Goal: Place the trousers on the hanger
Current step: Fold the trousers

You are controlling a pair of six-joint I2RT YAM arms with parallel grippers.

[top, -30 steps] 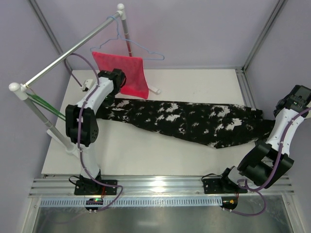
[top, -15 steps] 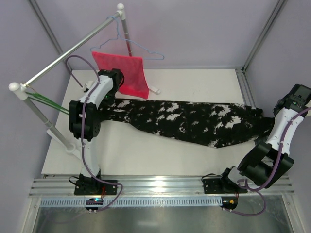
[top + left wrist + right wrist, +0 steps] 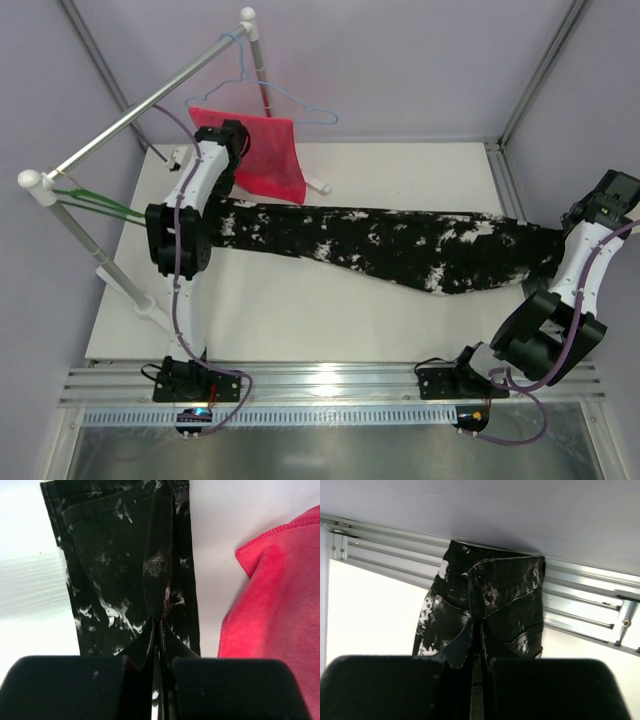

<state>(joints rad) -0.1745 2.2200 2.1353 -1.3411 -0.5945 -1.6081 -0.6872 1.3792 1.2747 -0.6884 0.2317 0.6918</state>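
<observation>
Trousers [image 3: 400, 245] stretch across the middle of the top view as a long black-and-white band, running from centre left to the right edge over the white table [image 3: 300, 310]. We see the left gripper [image 3: 159, 626] pinched tight on a fold of the leg end at the bottom centre of its wrist view, with the fabric running up the frame from it. The right gripper [image 3: 479, 625] is likewise clamped on a fold by the waistband, bottom centre of its own view. The hanger [image 3: 100, 205], thin and green, sits at the left edge of the top view, below the near end of the rail [image 3: 140, 95] and apart from the trousers. In the upper left, a red cloth [image 3: 268, 158] hangs from a pale blue hanger [image 3: 290, 100].
</observation>
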